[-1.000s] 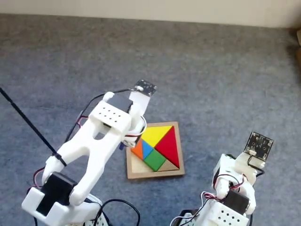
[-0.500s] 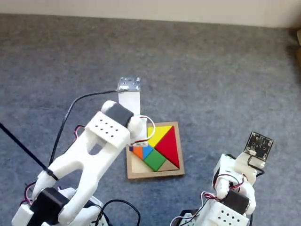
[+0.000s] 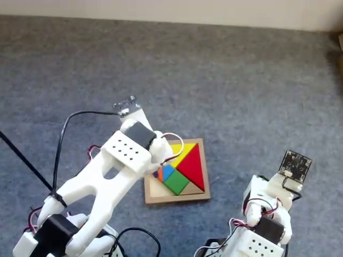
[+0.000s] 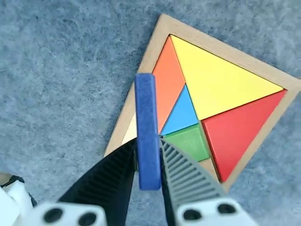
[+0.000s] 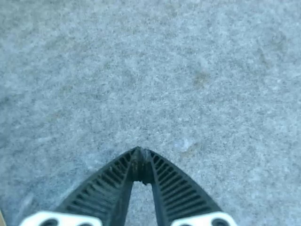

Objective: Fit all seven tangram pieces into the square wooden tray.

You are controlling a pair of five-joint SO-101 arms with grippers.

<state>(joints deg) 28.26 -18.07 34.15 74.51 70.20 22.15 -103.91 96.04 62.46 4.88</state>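
Left gripper (image 4: 148,144) is clamped on a dark blue piece (image 4: 145,106), which stands on edge between its two fingers. I see the piece hanging over the left edge of the square wooden tray (image 4: 225,53), crossing the orange parallelogram (image 4: 170,82) and a strip of bare wood at the tray's near left corner. I cannot tell whether it touches anything below.

Five pieces lie flat inside the tray. A large yellow triangle (image 4: 221,77) runs along the far edge and a large red triangle (image 4: 235,136) along the right edge. The orange parallelogram sits at the left edge, with a small light blue triangle (image 4: 181,115) beside it. A green square (image 4: 190,141) lies toward the near edge, with bare wood next to it.

The tray rests on grey carpet (image 3: 241,80). From above, the left arm (image 3: 115,171) leans over the tray's left edge. The right arm (image 3: 265,214) is folded low, well apart from the tray on its right. The right gripper (image 5: 140,154) has its fingers pressed together, holding nothing, above bare carpet.
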